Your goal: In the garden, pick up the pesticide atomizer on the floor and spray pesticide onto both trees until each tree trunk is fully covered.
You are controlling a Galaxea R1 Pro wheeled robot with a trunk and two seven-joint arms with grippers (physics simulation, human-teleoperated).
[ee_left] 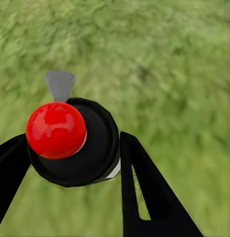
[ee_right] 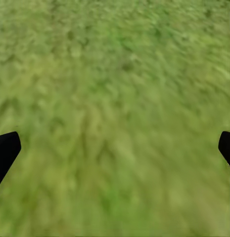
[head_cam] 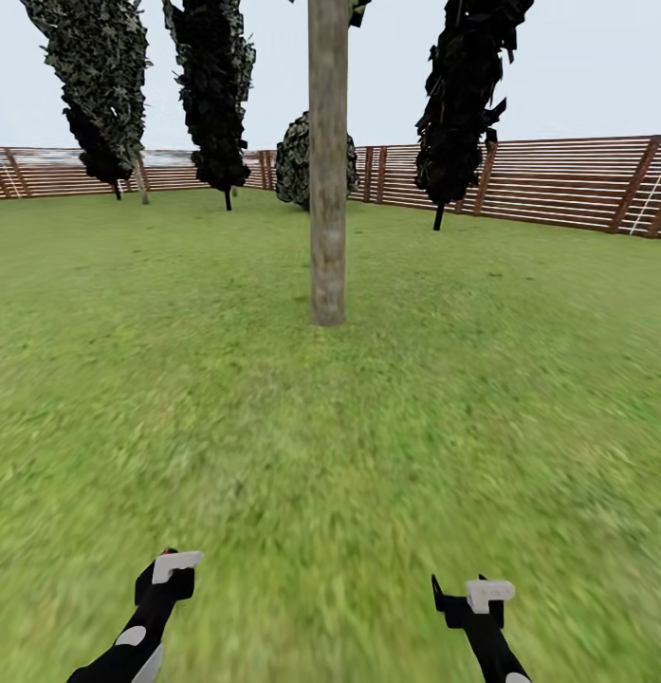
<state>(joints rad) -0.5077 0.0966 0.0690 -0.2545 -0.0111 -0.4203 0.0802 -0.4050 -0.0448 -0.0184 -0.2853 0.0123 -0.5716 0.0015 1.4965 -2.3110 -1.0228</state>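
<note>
Atomizer (ee_left: 75, 143) clamped in left gripper (ee_left: 70, 163), red top up, ready for spraying. Right gripper (ee_right: 115, 148) apart, empty. Trunk (head_cam: 327, 190) straight ahead, well off; prob. still approach phase.

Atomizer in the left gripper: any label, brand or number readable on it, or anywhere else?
None. The atomizer in the left gripper shows a plain red top and black body, no print. Trunk and fence carry no signs.
</note>
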